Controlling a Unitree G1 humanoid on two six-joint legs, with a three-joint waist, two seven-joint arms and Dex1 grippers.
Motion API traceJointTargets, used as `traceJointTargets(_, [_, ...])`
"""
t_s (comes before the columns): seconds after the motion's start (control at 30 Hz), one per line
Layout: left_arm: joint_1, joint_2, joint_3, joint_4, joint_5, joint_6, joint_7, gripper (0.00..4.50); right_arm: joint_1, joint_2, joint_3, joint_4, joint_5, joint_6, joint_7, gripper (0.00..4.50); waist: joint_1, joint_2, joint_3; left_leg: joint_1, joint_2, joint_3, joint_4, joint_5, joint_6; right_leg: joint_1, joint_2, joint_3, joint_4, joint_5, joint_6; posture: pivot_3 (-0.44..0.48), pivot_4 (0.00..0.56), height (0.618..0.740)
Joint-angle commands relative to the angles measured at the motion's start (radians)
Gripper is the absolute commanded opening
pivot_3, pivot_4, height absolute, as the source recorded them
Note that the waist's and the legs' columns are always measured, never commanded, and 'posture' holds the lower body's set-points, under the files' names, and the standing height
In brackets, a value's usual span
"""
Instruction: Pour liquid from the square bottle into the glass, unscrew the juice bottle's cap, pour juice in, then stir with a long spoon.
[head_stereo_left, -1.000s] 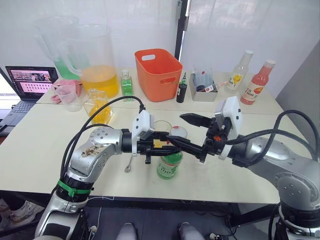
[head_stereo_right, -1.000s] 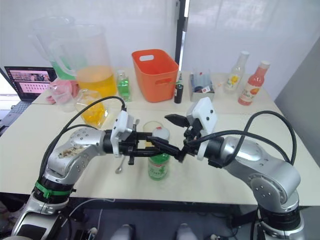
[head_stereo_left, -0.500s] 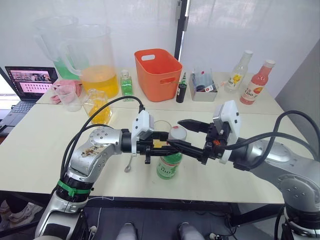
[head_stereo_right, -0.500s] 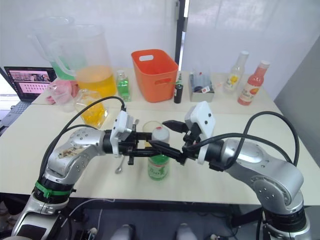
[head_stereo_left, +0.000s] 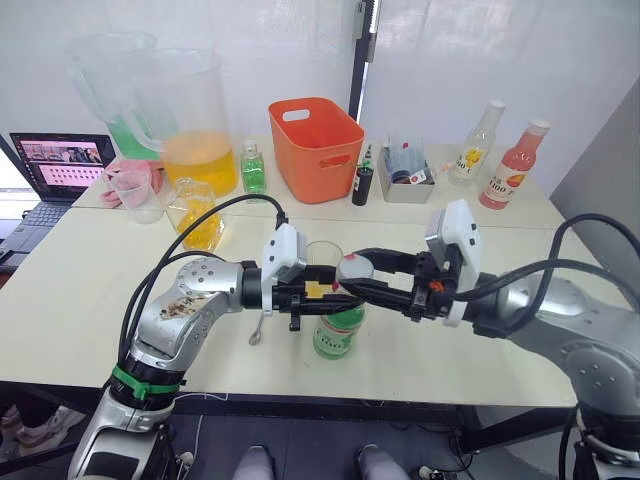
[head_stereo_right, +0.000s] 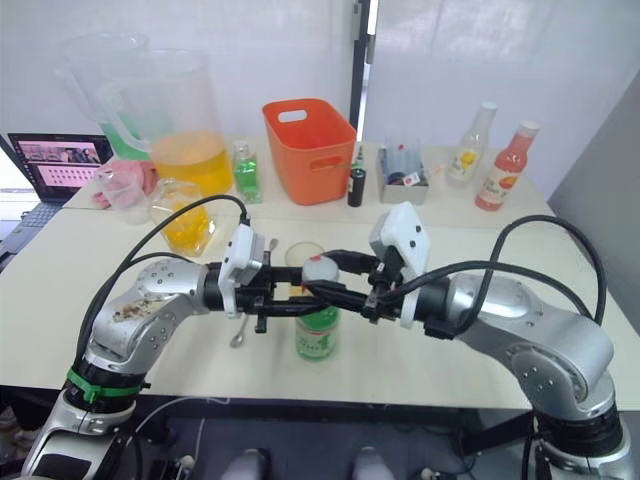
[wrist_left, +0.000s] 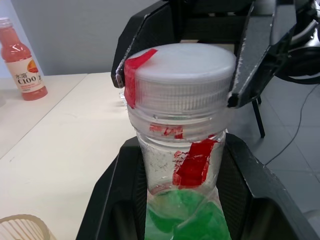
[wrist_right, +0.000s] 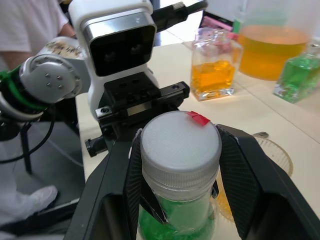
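Note:
The juice bottle (head_stereo_left: 340, 330), clear with green liquid and a white cap (head_stereo_left: 353, 267), stands at the table's front middle. My left gripper (head_stereo_left: 322, 294) is shut on its neck just below the cap, as the left wrist view shows (wrist_left: 182, 200). From the right, my right gripper (wrist_right: 180, 170) is shut on the cap, one finger on each side. The glass (head_stereo_left: 322, 252) stands just behind the bottle. Left of it is the square bottle (head_stereo_left: 195, 215) with orange liquid. A long spoon (head_stereo_left: 258, 330) lies on the table under my left forearm.
At the back stand an orange basket (head_stereo_left: 318, 145), a large pitcher of orange liquid (head_stereo_left: 195, 130), a small green bottle (head_stereo_left: 253, 167), a clear box (head_stereo_left: 405, 170) and two drink bottles (head_stereo_left: 517, 165). A laptop (head_stereo_left: 60, 165) and a measuring cup (head_stereo_left: 140, 195) are at far left.
My right gripper has closed its fingers around the cap. The left gripper and the bottle have stayed put.

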Motion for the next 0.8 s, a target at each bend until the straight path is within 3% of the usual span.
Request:
traceJointTargets(0.03, [0.007,0.010,-0.005,-0.019,0.013,0.007,0.019,1.45,-0.093,-0.031,0.135,0.108,-0.080,-0.088,0.304,1.69,-0.003,0.000,0.000,0.000,0.000,0.000,0.000,0.000,0.000,0.000,0.000,0.000,0.000,0.000,0.000,0.000,0.150,0.740])
traceJointTargets(0.17, [0.020,0.016,0.014,-0.039,-0.008,0.028,0.034,1.45,-0.269,-0.013,0.266,0.372,-0.240,-0.227,0.607,1.69,-0.010,0.000,0.000,0.001,0.000,0.000,0.000,0.000,0.000,0.000,0.000,0.000,0.000,0.000,0.000,0.000,0.150,0.740])
traceJointTargets(0.37, [0.040,0.024,0.030,-0.076,-0.024,0.055,0.064,1.45,-0.472,0.073,0.354,0.691,-0.361,-0.363,0.960,1.69,-0.016,0.000,0.000,0.000,0.000,0.000,-0.001,0.000,0.000,0.000,0.000,-0.001,0.001,0.000,0.001,0.000,0.150,0.740])
traceJointTargets(0.6, [0.055,0.030,0.036,-0.100,-0.027,0.064,0.088,1.45,-0.519,0.078,0.404,0.767,-0.368,-0.431,1.007,1.69,-0.018,0.000,0.000,0.000,0.000,-0.001,-0.002,0.000,0.000,-0.001,0.000,-0.001,0.002,-0.001,0.002,0.000,0.150,0.740])
traceJointTargets(0.67, [0.059,0.033,0.039,-0.098,-0.026,0.060,0.091,1.45,-0.530,0.074,0.388,0.754,-0.343,-0.399,1.007,2.74,-0.018,0.000,0.000,0.000,0.000,-0.001,-0.002,0.000,0.000,-0.001,0.000,-0.001,0.003,-0.001,0.002,0.000,0.150,0.740])
traceJointTargets(0.8, [0.065,0.039,0.039,-0.096,-0.030,0.057,0.090,1.45,-0.532,0.074,0.333,0.730,-0.344,-0.382,1.005,4.04,-0.020,0.000,0.000,0.000,0.000,-0.001,-0.001,0.000,0.000,-0.001,0.000,-0.001,0.004,-0.001,0.001,0.000,0.150,0.740])
